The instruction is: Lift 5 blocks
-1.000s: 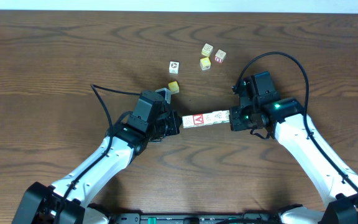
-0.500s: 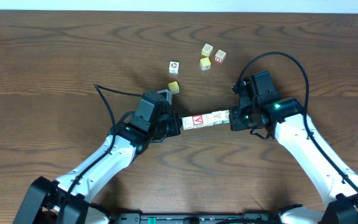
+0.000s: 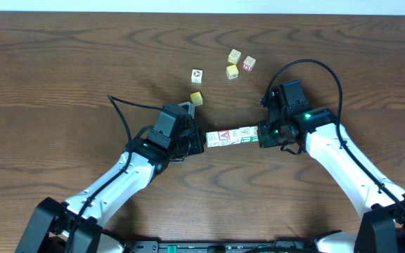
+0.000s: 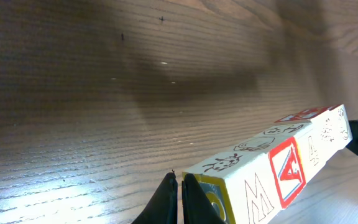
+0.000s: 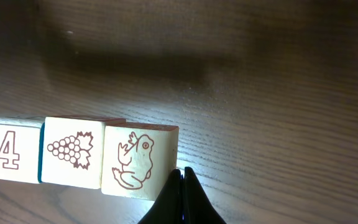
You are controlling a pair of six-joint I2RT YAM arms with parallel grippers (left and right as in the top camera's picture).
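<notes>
You have the row of five blocks point(image 3: 232, 136) at frame centre squeezed end to end between the left gripper point(image 3: 202, 140) and right gripper point(image 3: 260, 134), both fully closed, and it has just rolled slightly, so the lift looks underway.

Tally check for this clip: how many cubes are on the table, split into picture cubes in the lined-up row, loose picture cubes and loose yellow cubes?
Picture cubes in the row: 5
Loose picture cubes: 3
Loose yellow cubes: 2
Total: 10
</notes>
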